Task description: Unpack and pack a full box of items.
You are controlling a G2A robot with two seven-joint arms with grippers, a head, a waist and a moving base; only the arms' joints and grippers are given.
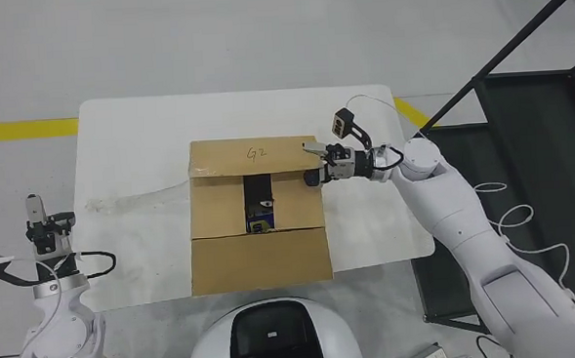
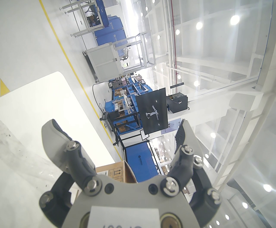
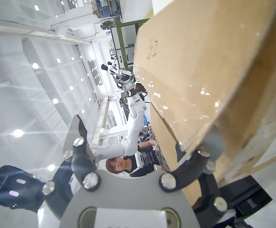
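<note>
**Nearer from the right**

Find the box [image 1: 261,260] centred on the tabletop [image 1: 129,138]. Spot the right hand [image 1: 314,164] spread open at its 2 o'clock corner, touching the far flap's [image 1: 252,153] 3 o'clock end. Discount the left hand [image 2: 117,131], also spread, off at 8 o'clock.

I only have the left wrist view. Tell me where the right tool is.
Observer: The right tool is at the cardboard box's far right corner, open, touching the cardboard there.
Operator: Report the box's state.
Observer: Its top is partly open: a middle gap shows dark items inside.
Operator: Place my left tool for me.
Observer: The left tool is beside the table's left edge, well apart from the box.
</note>
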